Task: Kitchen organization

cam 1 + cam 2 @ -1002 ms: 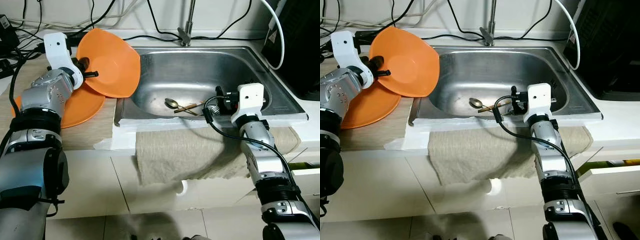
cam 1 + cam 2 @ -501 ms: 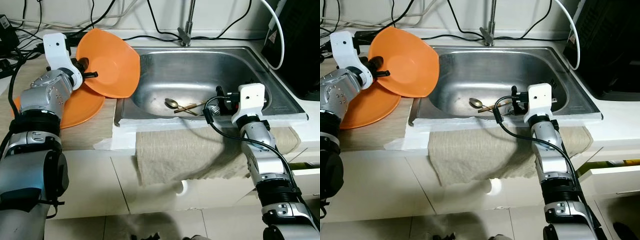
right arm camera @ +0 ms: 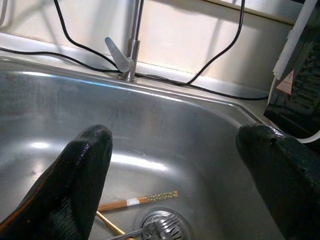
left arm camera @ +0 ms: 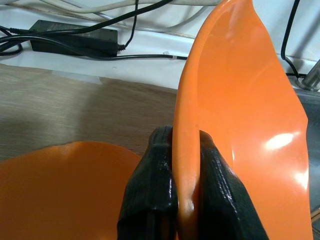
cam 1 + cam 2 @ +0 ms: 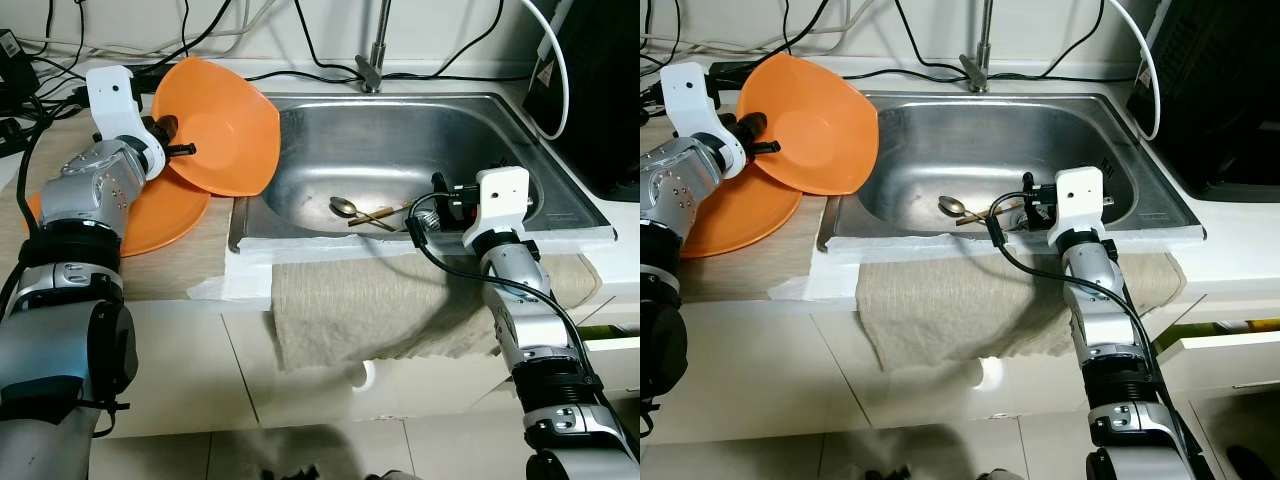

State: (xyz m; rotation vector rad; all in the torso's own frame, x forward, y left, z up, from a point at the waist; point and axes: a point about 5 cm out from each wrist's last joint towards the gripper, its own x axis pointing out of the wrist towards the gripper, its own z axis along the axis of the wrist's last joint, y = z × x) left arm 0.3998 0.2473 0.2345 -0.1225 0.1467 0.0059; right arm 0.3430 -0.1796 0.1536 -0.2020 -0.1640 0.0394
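- Showing the left end effector (image 4: 175, 200) clenched on the rim of an orange bowl (image 5: 225, 125), one black finger (image 4: 150, 195) on each face of the wall; the bowl is held tilted on edge above the wooden worktop (image 5: 190, 260), its far side reaching over the left rim of the sink (image 5: 560, 190).
- A second orange dish (image 5: 165, 215) lies flat on the worktop under and just beside the held bowl, partly covered by the left arm.
- The right end effector (image 3: 175, 175) is released, its two fingers (image 3: 80, 180) spread wide and pointing into the steel basin from the near right edge of the sink.
- On the basin floor lie a spoon (image 5: 345, 206) and a pair of wooden chopsticks (image 3: 137, 201); the chopsticks touch the spoon and run toward the drain (image 3: 162, 227), across which a fork (image 3: 150, 230) rests.
- A beige cloth (image 5: 370, 305) hangs over the front edge of the worktop below the sink, with the right forearm held above it.
- A tap (image 5: 372, 60) stands upright behind the basin, and black cables (image 5: 320, 55) run along the wall behind it.
- A power adapter (image 4: 72, 37) sits on the white ledge behind the worktop.
- A dark appliance (image 5: 600, 90) stands on the worktop to the right of the sink.
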